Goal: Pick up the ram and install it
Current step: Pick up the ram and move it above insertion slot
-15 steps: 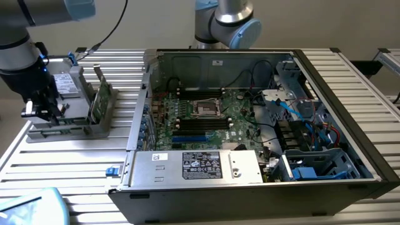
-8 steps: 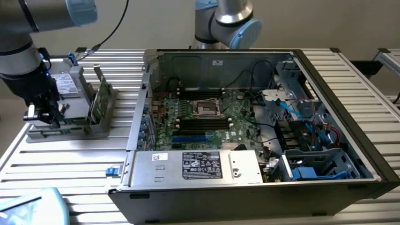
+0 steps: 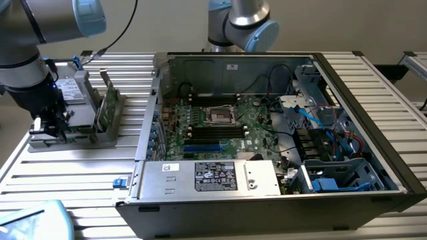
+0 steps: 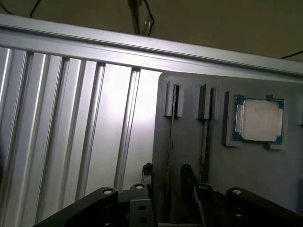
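Note:
Two ram sticks [image 3: 107, 104] stand upright on edge in a grey holder tray [image 3: 73, 142] at the exterior view's left, beside the open computer case. In the wrist view they show edge-on as thin lines running from the holder's slots. One ram stick [image 4: 169, 142] lines up with the gap between my fingers, and the other ram stick [image 4: 204, 142] lies just outside it. My gripper [image 4: 167, 171] is open, its black fingertips [image 4: 147, 170] apart with nothing gripped. In the exterior view the gripper [image 3: 50, 127] hangs over the tray's left part.
A square silver processor chip [image 4: 258, 120] sits in its pocket on the tray. A grey drive with a white label [image 3: 70, 90] stands at the tray's back. The open case [image 3: 267, 140] holds the motherboard with black slots [image 3: 217, 131]. A second arm's base [image 3: 243, 22] stands behind.

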You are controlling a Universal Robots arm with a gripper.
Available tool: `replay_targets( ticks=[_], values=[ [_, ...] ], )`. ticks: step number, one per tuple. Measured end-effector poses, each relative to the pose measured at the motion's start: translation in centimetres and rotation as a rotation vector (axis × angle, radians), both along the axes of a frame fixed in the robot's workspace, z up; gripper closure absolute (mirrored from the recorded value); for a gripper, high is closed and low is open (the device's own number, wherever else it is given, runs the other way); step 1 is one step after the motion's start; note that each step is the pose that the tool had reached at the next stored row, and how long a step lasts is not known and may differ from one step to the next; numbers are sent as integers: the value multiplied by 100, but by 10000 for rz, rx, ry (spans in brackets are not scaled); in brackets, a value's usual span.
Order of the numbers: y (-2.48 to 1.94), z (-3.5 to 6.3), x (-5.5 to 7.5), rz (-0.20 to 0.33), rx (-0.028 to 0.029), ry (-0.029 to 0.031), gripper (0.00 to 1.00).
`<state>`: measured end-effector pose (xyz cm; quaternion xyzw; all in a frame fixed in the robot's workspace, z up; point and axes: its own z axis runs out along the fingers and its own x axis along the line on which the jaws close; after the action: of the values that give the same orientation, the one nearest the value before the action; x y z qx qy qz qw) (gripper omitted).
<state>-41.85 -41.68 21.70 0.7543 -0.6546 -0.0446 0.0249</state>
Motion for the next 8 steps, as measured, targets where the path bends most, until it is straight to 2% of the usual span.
replay_targets(
  ticks=[4, 8],
  values=[
    [0, -73, -6, -1, 12, 8, 63],
    [1, -164, -13, -2, 49, 11, 63]
  ],
)
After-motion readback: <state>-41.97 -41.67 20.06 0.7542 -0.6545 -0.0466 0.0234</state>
